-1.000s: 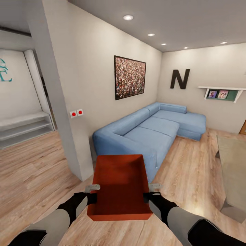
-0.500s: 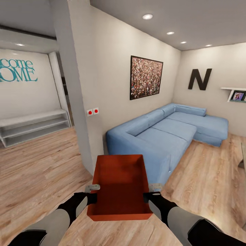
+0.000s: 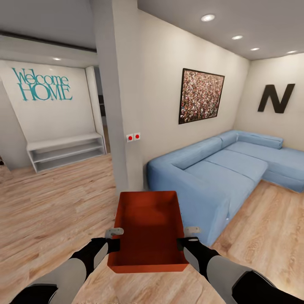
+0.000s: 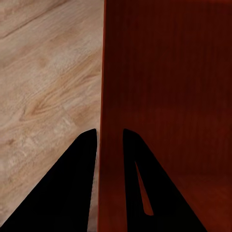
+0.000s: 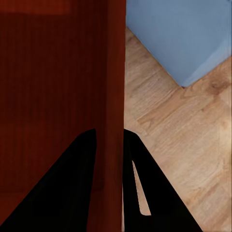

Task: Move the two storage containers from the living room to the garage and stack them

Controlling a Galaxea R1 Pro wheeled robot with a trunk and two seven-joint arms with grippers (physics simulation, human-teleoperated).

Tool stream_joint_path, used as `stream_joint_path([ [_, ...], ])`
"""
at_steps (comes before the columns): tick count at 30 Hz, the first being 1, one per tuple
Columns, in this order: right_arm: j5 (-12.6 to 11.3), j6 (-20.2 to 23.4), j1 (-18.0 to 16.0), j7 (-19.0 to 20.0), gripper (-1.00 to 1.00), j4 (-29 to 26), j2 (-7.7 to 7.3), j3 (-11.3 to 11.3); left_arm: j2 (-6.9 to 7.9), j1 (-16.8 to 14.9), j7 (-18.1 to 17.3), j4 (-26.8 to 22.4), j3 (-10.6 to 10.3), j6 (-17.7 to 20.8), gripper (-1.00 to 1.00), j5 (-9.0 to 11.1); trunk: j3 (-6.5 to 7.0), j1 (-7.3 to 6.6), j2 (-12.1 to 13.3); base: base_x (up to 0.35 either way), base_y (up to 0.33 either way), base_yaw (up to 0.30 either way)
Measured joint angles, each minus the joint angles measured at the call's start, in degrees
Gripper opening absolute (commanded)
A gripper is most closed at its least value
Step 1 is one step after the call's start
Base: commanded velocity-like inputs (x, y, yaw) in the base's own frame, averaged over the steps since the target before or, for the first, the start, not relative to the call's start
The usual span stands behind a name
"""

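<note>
I hold one orange-red storage container (image 3: 147, 228) in front of me, above the light wood floor of the living room. My left gripper (image 3: 115, 239) is shut on its left wall, and my right gripper (image 3: 182, 237) is shut on its right wall. In the left wrist view the black fingers (image 4: 82, 159) straddle the container wall (image 4: 112, 96). The right wrist view shows the same: black fingers (image 5: 82, 159) either side of the container wall (image 5: 115, 72). The bin is empty.
A blue corner sofa (image 3: 219, 169) stands close ahead on the right. A white wall pillar (image 3: 118, 126) with two red switches (image 3: 133, 137) rises straight ahead. Left of it, open wood floor (image 3: 50, 202) leads to a low white shelf (image 3: 65, 151) under "Welcome HOME" lettering.
The whole view has swung to the left: sofa, picture and pillar slid right, and the hallway wall with its lettering came into sight. The container and both arms kept their pose.
</note>
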Motion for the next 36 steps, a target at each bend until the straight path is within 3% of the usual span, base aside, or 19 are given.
stream_joint_path([
  [36,0.0,0.0,0.0,0.0,-1.00,0.0,0.00,0.0,0.00,0.0,0.0,0.0,0.0,0.0,-1.00,0.0,0.00,0.00,0.0,0.000,0.000,0.277],
])
